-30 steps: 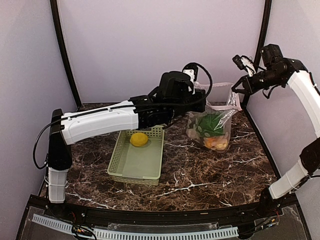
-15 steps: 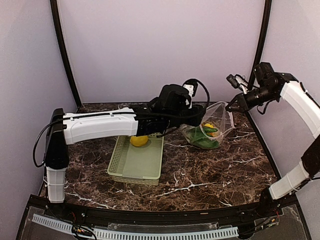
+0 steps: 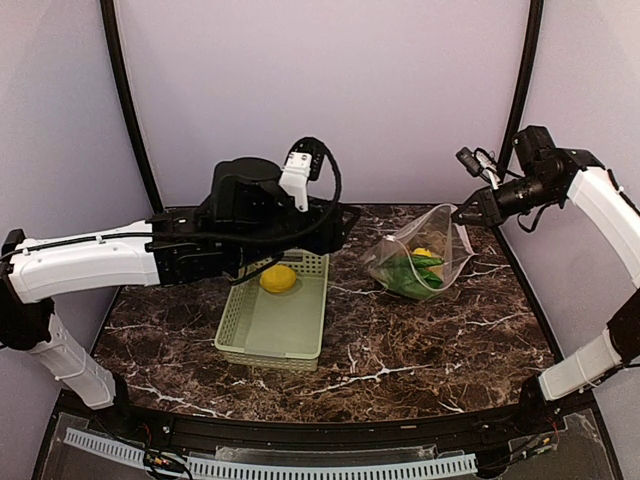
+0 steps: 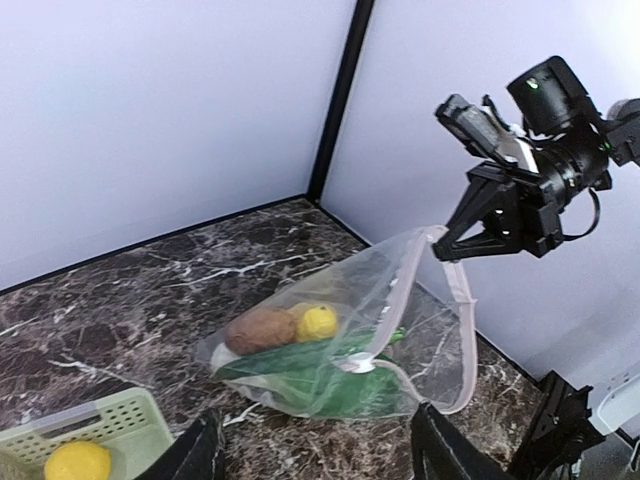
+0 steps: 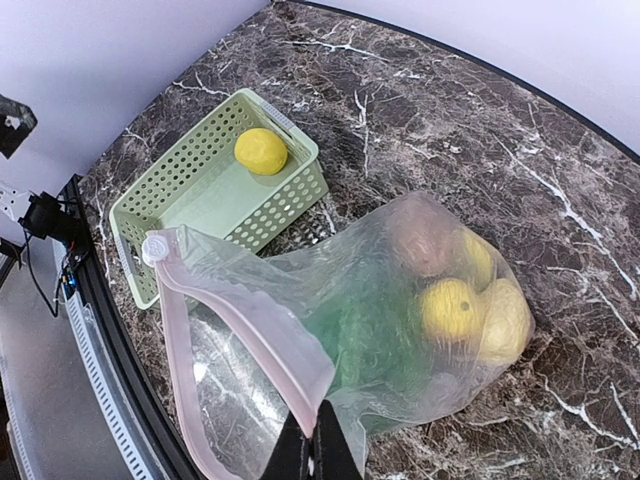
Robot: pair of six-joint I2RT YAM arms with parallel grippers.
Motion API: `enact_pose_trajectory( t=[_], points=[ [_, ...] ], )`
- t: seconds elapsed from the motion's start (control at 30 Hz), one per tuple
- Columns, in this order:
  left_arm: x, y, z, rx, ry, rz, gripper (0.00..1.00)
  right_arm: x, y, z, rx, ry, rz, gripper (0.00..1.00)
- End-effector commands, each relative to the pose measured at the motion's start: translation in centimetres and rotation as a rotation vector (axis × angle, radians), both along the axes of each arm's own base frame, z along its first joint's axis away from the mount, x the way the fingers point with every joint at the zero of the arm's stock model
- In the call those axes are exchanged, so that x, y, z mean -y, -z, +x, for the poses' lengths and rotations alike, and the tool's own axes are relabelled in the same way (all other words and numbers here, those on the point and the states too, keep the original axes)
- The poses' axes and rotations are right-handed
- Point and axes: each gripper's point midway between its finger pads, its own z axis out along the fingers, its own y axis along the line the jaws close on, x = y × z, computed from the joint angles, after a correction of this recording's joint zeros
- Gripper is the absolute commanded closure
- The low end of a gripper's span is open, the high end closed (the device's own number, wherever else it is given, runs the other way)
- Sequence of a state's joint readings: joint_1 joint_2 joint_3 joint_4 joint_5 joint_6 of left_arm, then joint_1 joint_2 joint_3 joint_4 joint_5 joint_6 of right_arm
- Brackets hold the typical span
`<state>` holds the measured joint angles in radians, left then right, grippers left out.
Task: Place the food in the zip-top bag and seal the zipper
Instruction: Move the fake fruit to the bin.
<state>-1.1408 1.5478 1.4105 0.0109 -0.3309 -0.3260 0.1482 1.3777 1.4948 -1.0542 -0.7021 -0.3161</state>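
Note:
The clear zip-top bag [image 3: 415, 262] lies on the marble at the right with its mouth gaping. Inside are food pieces: a brown potato [image 4: 258, 330], a yellow fruit [image 5: 452, 308] and green vegetables [image 5: 370, 330]. The pink zipper [image 5: 250, 330] stands apart in a loop, its white slider [image 5: 155, 247] at one end. My right gripper [image 5: 318, 452] is shut on the zipper strip at the bag's upper corner and holds it up. My left gripper [image 4: 320, 455] hangs open and empty, left of the bag. One yellow lemon [image 3: 278, 278] lies in the green basket [image 3: 240, 318].
The pale green lattice basket [image 5: 190, 200] sits left of the bag, under my left arm [image 3: 150, 255]. Black frame posts [image 3: 520, 90] and pale walls close in the back and sides of the table.
My left gripper has opened, let go of the bag and drawn back to the left. My right gripper has come down, and the bag has sunk from hanging to lying on the marble.

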Motion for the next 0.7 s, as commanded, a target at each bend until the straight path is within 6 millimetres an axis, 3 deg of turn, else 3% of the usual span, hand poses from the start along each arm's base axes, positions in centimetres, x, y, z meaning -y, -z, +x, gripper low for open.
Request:
enact_pose_trajectory(
  t=[0.0,0.3,0.67],
  points=[
    [-5.3,3.7,1.4,0.005,-0.192,0.173,0.34,-0.3,-1.2,-0.9,0.039,-0.029,0.04,1.0],
    [-9.8,7.7,2.7,-0.048,-0.305,0.322,0.27,-0.5,-1.5,-1.3,0.043,-0.043,0.051,1.0],
    [-12.8,11.4,5.8,-0.197,-0.36,0.45,0.2,-0.5,-1.5,-1.6,0.048,-0.046,0.052,1.0]
  ],
)
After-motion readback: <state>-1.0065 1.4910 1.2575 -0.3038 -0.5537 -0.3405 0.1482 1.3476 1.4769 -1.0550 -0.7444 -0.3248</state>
